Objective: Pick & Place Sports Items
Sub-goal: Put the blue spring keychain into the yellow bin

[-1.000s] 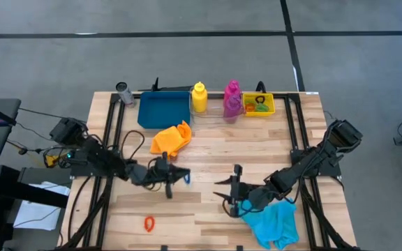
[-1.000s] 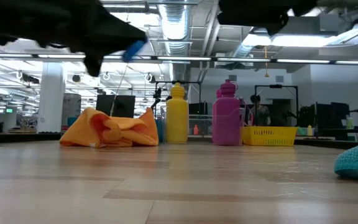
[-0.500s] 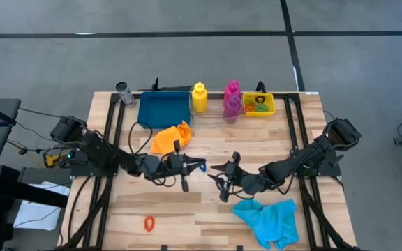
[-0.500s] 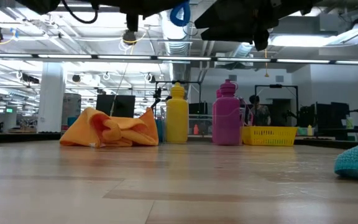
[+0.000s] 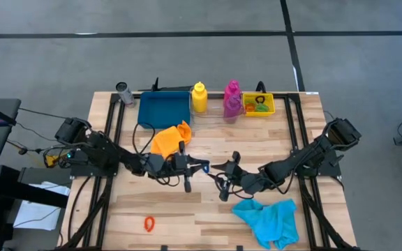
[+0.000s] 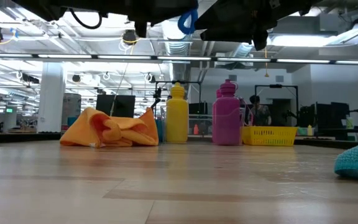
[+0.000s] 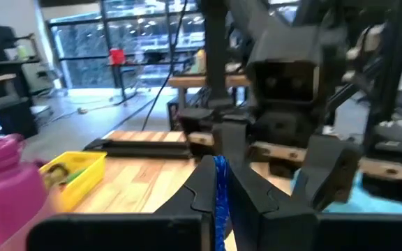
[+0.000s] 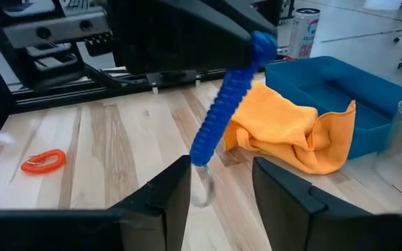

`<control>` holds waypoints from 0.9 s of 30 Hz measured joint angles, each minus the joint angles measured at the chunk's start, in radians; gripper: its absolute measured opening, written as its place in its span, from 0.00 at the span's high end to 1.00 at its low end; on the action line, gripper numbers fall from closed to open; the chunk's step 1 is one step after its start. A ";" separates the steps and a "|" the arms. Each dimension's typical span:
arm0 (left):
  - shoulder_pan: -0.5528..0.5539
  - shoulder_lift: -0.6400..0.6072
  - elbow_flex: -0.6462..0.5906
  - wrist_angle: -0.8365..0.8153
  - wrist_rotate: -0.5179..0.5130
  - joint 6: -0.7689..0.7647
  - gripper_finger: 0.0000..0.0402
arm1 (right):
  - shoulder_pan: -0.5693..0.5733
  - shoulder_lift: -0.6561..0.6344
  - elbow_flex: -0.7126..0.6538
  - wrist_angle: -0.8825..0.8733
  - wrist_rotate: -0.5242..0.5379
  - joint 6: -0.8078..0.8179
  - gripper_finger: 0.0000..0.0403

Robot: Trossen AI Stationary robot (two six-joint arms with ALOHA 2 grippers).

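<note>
Progress is judged partial: a blue ring (image 8: pixel 223 115) is held clenched in the left gripper (image 5: pixel 199 167) above mid-tabletop (image 5: pixel 257 139) at frame centre, facing the right gripper (image 5: pixel 223 174), whose jaws stand parted and empty around the ring's hanging end. Some rings (image 5: pixel 259 104) are seen in the yellow bin (image 5: pixel 269 110) at upper centre-right, beside the magenta bottle (image 5: pixel 232 100) and yellow bottle (image 5: pixel 199 97). Left on the tabletop are the orange cloth (image 5: pixel 171 139) at centre, the cyan cloth (image 5: pixel 267 219) at lower right and an orange ring (image 5: pixel 149 223) at lower left.
</note>
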 joint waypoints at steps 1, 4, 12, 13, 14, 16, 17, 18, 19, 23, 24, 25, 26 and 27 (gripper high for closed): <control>0.000 0.000 0.000 0.004 0.010 0.000 0.98 | 0.000 0.000 0.000 -0.002 0.000 0.000 0.64; 0.000 0.000 0.000 0.025 0.035 0.000 0.98 | 0.000 0.000 0.000 -0.003 0.000 0.000 0.64; 0.000 0.000 0.000 0.031 0.050 0.000 0.98 | 0.001 0.000 0.000 -0.016 -0.001 0.000 0.65; 0.000 0.000 0.000 0.035 0.049 0.000 0.98 | 0.001 0.000 0.000 -0.017 -0.001 0.000 0.66; 0.000 0.000 0.000 0.037 0.049 0.000 0.98 | 0.001 0.000 0.000 -0.017 -0.001 0.000 0.68; 0.000 0.000 0.000 0.037 0.050 0.000 0.98 | 0.001 0.000 0.000 -0.019 -0.005 0.000 0.74; -0.001 0.000 0.000 0.037 0.050 0.000 0.98 | 0.001 0.000 0.000 -0.022 -0.008 0.000 0.78; 0.000 0.000 0.000 0.037 0.054 0.000 0.98 | 0.001 0.000 0.000 -0.024 -0.011 -0.001 0.82; 0.000 0.000 0.000 0.037 0.062 0.000 0.98 | 0.001 0.000 0.000 -0.025 -0.017 -0.005 0.87; -0.001 0.000 0.000 0.037 0.067 0.000 0.98 | 0.001 0.000 0.000 -0.026 -0.027 -0.030 0.98; -0.001 0.000 0.000 0.037 0.067 0.000 0.97 | 0.001 0.000 0.000 -0.026 -0.027 -0.029 0.98; -0.001 0.000 0.000 0.037 0.067 0.000 0.97 | 0.001 0.000 0.000 -0.026 -0.027 -0.029 0.98; -0.001 0.000 0.000 0.038 0.067 0.000 0.96 | 0.001 0.000 0.000 -0.026 -0.028 -0.029 0.99; -0.001 0.000 0.000 0.038 0.067 -0.001 0.95 | 0.001 0.000 0.000 -0.026 -0.028 -0.029 0.99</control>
